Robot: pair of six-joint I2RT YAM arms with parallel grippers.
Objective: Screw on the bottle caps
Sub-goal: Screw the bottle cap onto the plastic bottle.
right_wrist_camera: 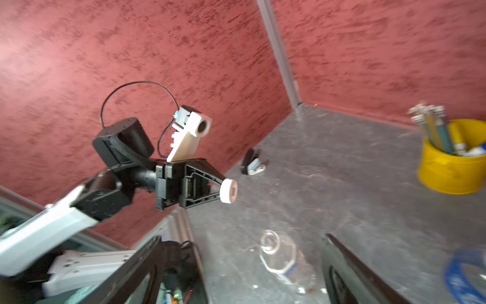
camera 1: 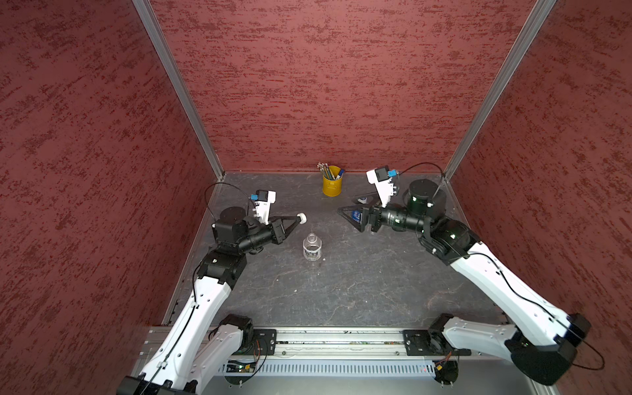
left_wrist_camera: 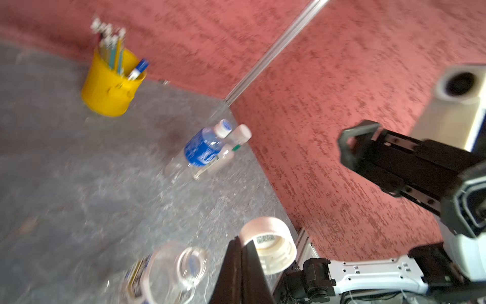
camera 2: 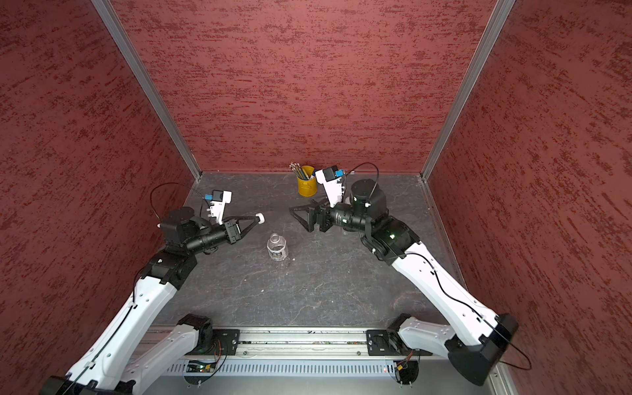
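My left gripper [camera 1: 298,219] is shut on a white bottle cap [camera 1: 302,218], pinched by its rim, with a dark square mark [left_wrist_camera: 265,239] inside it. The cap [camera 2: 260,218] hangs above the table, just beyond and left of an uncapped clear bottle [camera 1: 312,248] with a white, black-printed label. That bottle [camera 2: 277,248] stands upright mid-table. My right gripper [camera 1: 341,210] hovers open to the bottle's right, and nothing lies between its fingers [right_wrist_camera: 147,263]. A blue-labelled bottle [left_wrist_camera: 202,150] and a clear bottle with a green neck band [left_wrist_camera: 238,142], both capped, sit beneath my right arm.
A yellow pencil cup [camera 1: 331,181] stands at the back of the grey table [camera 1: 359,290]. A small black-and-white object [right_wrist_camera: 252,163] lies near the left wall. Red walls close in three sides, and a metal rail [camera 1: 342,337] runs along the front.
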